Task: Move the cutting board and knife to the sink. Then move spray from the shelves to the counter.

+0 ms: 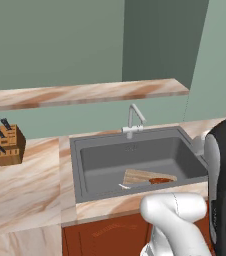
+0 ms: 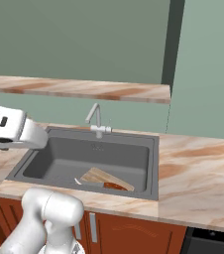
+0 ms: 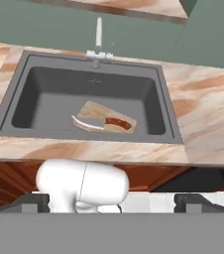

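A knife block [image 1: 8,145] stands on the table [image 1: 30,190] at the far left. Right of it the sink [image 1: 85,175] holds the cutting board [image 3: 104,118] flat on its floor — the knife [image 3: 104,122] lies on top of the board, handle toward the right. A faucet [image 1: 134,120] rises behind the basin. The pincer [image 3: 111,202] hangs near the table's front edge, its tips wide apart, holding nothing.

1. I saw the board [image 3: 105,118], light-brown wood, lying flat on the floor of the sink [image 3: 49,99], toward its front.
2. The knife [image 3: 102,122] lay across the board, reddish handle to the right, silver blade overhanging the left edge.
3. The counter [image 3: 208,124], beige veined stone, surrounded the grey basin.
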Controlling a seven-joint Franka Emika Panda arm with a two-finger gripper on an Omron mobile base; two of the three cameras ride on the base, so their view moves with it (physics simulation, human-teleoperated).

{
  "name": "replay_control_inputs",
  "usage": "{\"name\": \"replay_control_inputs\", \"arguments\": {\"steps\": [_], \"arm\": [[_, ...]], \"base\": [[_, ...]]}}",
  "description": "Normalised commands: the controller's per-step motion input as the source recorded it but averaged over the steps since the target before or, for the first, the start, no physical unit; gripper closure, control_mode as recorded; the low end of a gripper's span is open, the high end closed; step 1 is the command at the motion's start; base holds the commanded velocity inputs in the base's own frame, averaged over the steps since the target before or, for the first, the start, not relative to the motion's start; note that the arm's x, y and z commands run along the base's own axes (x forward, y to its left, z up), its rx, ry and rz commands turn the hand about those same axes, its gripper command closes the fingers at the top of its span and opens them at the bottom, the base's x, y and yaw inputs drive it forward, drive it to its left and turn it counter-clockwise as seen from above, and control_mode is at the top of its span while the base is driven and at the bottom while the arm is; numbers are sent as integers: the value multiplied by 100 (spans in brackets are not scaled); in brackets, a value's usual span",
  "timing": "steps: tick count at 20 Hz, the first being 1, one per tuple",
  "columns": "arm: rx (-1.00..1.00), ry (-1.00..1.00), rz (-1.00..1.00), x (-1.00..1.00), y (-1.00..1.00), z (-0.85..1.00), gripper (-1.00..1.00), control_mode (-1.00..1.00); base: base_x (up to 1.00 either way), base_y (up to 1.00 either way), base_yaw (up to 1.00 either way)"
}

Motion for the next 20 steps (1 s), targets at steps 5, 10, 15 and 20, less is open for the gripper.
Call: {"name": "replay_control_inputs", "arguments": {"steps": [5,10,15,20], "arm": [[21,-4,0,-8,-3,21,-100,-100],[2,-3,0,-7,19,0,-100,-100],[0,0,0,-8,14,0,-100,-100],[0,-2,1,-19,0,-12,-100,-100]], "base": [[0,0,0],[0,0,0],[0,0,0],[0,0,0]]}}
